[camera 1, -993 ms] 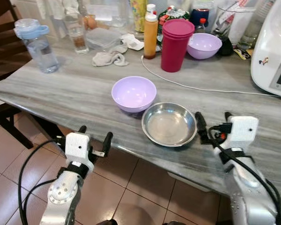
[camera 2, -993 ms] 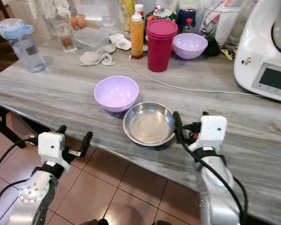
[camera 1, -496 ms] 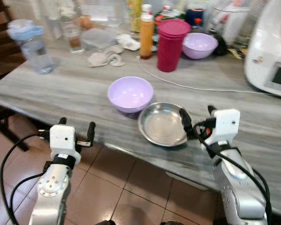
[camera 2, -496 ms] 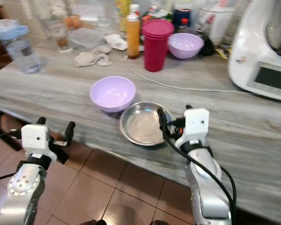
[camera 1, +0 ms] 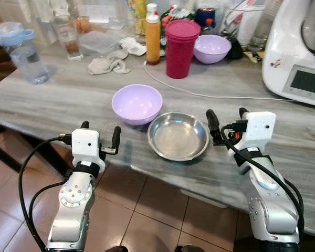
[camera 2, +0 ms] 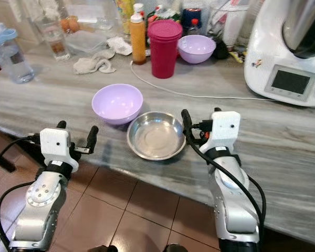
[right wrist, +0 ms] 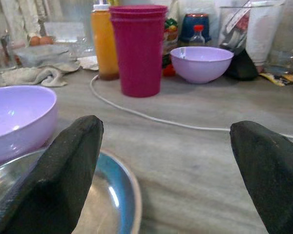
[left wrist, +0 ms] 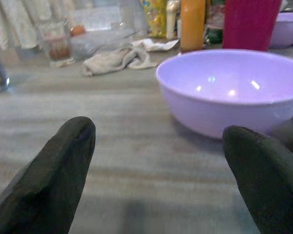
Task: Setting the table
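Both end effectors gape: right end effector beside the steel bowl, left end effector near the lilac bowl.

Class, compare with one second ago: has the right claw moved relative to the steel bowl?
Yes: it has risen and shifted a little. The open right claw sits beside the steel bowl, its nearer finger by the rim.

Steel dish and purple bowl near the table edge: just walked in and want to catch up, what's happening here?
Nothing is held yet. The steel dish and the purple bowl sit side by side near the front edge of the grey table. The right pincer hovers open just beside the dish, over the table. The left pincer is open at the table's edge, in front of the bowl.
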Controlling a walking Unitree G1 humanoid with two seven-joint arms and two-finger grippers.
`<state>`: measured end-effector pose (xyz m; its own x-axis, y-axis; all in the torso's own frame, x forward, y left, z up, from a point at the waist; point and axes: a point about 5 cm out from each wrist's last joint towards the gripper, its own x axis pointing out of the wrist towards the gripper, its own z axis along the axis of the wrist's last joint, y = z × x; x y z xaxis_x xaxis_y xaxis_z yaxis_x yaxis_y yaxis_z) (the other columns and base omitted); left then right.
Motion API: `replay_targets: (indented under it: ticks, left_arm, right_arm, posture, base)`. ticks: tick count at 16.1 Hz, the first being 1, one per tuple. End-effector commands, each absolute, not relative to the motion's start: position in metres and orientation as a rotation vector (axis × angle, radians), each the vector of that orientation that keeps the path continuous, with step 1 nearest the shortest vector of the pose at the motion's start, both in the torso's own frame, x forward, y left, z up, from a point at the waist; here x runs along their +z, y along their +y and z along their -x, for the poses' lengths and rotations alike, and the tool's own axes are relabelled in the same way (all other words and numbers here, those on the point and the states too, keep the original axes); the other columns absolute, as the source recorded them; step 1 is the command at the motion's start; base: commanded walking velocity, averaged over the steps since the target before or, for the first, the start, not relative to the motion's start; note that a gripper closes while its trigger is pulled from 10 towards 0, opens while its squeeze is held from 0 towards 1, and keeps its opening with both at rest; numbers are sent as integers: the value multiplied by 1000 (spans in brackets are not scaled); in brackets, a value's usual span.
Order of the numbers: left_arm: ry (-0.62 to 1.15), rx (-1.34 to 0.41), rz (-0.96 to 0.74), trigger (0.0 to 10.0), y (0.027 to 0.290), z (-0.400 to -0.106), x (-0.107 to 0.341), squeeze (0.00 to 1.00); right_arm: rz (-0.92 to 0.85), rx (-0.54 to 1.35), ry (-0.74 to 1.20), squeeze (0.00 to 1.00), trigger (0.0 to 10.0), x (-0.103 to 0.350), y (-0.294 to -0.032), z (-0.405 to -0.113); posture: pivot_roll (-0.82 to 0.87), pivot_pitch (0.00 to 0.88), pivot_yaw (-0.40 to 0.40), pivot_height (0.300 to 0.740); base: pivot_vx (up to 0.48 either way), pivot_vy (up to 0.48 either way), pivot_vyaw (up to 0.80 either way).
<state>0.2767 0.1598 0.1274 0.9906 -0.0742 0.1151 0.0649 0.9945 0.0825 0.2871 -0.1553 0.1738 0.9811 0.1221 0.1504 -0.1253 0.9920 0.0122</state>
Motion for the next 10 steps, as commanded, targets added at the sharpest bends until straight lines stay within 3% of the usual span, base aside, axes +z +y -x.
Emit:
replay_targets:
  ticks: [1,10]
  left_arm:
    - [-99,-73,-88,10000,160,-275,125,0]
    - [-96,-95,-101,10000,161,-280,129,0]
  right_arm:
    - [-39,117,-154,0,10000,174,-155,-287]
    - [-98,88,-89,0,10000,160,-151,-288]
  posture:
    - [-166,134,13,740]
    - [-159,131,35,740]
  base:
    - [-266,0,0]
    - [-309,0,0]
